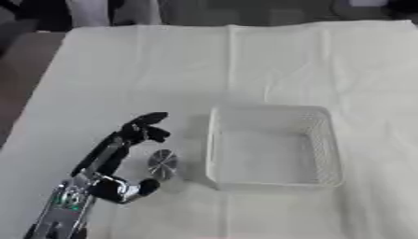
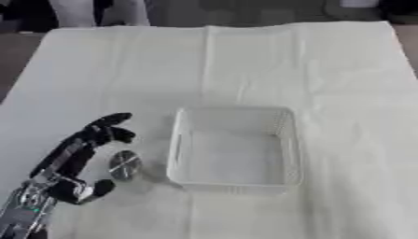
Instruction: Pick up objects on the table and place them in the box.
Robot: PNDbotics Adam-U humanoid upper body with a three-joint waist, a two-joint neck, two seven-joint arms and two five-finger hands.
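Note:
A small round silver disc-like object (image 1: 163, 164) lies on the white tablecloth just left of the white mesh box (image 1: 330, 140). My left hand (image 1: 114, 156) reaches in from the lower left, its fingers (image 1: 147, 126) slightly bent above and left of the disc and its thumb (image 1: 148, 186) below it. The disc sits in the gap between the thumb and the fingers, which stand apart around it without closing. Nothing shows inside the box. My right hand is out of view.
The white cloth (image 1: 245, 65) covers most of the table, with creases running across it. Past the cloth's left edge (image 1: 32, 93) the brown table top shows. At the far edge, dark shapes and a person's legs show.

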